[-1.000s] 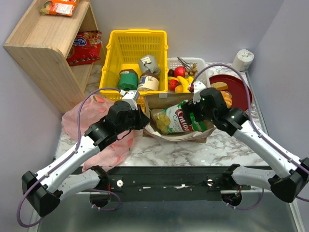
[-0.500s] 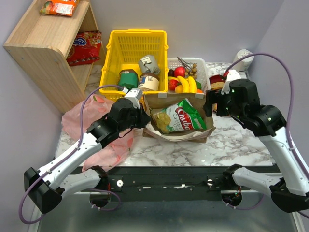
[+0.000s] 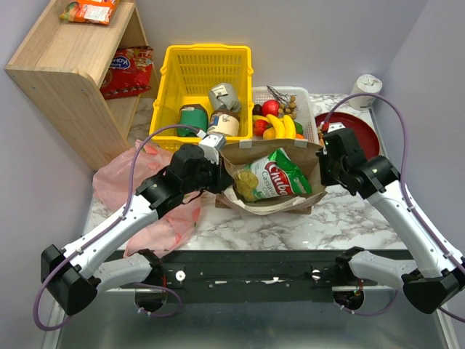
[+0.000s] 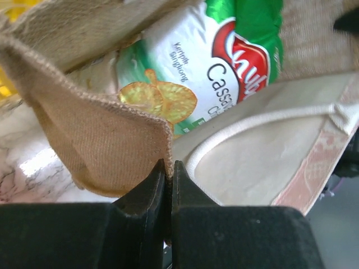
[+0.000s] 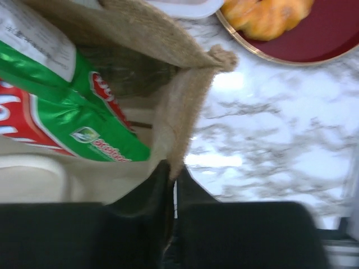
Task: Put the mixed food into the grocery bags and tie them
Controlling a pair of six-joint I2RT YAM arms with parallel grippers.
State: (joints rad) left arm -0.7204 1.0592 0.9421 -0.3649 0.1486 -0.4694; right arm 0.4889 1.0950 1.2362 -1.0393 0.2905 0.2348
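Green crisp packet (image 3: 280, 177) now bagged; right fingers (image 5: 151, 190), just returned, and left fingers (image 4: 146, 188) each pinch the rim of the brown bag (image 3: 243, 151).

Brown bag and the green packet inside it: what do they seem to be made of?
Brown bag: coarse woven cloth, probably jute, with a matte finish. The weave and frayed rim show in both wrist views, and there is a smooth cream lining inside. Green packet: thin plastic film, glossy, with shiny highlights and creases.
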